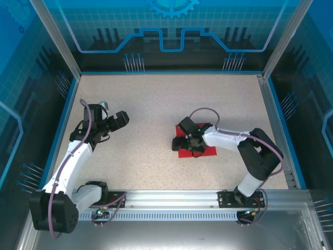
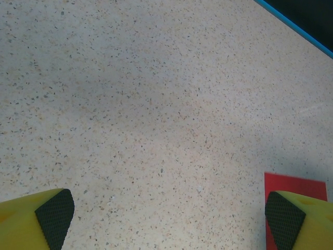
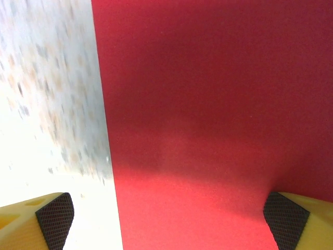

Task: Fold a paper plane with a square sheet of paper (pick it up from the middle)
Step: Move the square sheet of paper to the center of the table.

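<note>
A thin, bright red square sheet of paper [image 1: 209, 151] lies flat on the speckled tabletop [image 1: 156, 104], right of centre. The right end effector [image 1: 188, 141] hovers low, straddling the sheet's edge, wide open and empty. The left end effector [image 1: 120, 119], equally open and empty, hangs well apart. Closing here, off-middle, would likely crumple or slide the paper.

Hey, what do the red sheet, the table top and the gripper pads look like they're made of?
The red sheet looks like thin matte paper: flat, crisp straight edge, no shine. The table top is speckled beige, smooth, perhaps laminate or stone composite; the look leaves it open. The pads are black, probably rubber, with fine cross-hatched texture, on yellow plastic-looking fingers.
</note>
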Controlling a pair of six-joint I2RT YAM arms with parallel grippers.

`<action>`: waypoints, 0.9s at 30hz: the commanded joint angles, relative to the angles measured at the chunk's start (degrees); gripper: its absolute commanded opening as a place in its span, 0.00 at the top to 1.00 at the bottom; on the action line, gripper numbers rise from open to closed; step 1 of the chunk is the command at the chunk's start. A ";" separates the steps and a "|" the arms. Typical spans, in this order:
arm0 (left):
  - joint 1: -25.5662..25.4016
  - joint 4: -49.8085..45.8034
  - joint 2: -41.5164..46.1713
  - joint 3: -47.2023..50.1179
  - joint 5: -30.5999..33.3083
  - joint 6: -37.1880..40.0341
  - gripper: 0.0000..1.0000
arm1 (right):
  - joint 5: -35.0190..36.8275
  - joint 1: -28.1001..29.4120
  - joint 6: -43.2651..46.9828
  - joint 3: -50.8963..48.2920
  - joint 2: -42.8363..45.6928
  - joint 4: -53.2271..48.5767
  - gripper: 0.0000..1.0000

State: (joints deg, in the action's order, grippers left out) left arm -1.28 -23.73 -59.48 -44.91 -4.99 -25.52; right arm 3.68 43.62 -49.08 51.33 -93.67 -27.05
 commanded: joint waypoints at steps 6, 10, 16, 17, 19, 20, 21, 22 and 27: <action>0.49 -1.14 -0.28 -2.23 -1.60 -0.30 0.02 | 7.99 -0.69 4.12 11.19 3.76 -20.09 0.01; 0.49 -1.21 -0.53 -2.14 -1.53 -0.22 0.01 | 6.75 -6.12 12.44 13.82 0.71 -22.74 0.00; 0.49 -1.41 -0.72 -2.19 -1.68 -0.27 0.02 | 4.18 -9.42 18.09 16.78 -3.33 -23.75 0.01; 0.48 -1.41 -0.77 -2.11 -1.68 -0.23 0.01 | 3.82 -9.50 18.74 17.37 -4.28 -23.91 0.01; 0.49 -1.46 -0.89 -2.19 -1.70 -0.26 0.02 | 3.77 -9.52 19.27 18.25 -6.39 -24.43 0.01; 0.49 -1.54 -1.00 -2.23 -1.69 -0.28 0.01 | 3.72 -9.51 19.37 18.48 -7.39 -24.39 0.01; 0.49 -1.52 -1.14 -2.29 -1.72 -0.30 0.02 | 3.78 -9.52 19.46 18.59 -8.27 -24.24 0.01; 0.49 -1.60 -1.15 -2.31 -1.69 -0.19 0.02 | 3.83 -9.61 19.38 18.61 -8.96 -24.11 0.01; 0.49 -1.85 -1.82 -2.60 -1.84 -0.23 0.02 | 2.76 -9.61 19.37 18.51 -11.48 -22.74 0.03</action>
State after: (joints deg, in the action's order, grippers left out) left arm -1.28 -23.81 -60.86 -44.97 -5.48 -25.56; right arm 8.05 34.13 -30.89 68.64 -103.61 -48.62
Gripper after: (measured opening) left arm 0.985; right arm 0.978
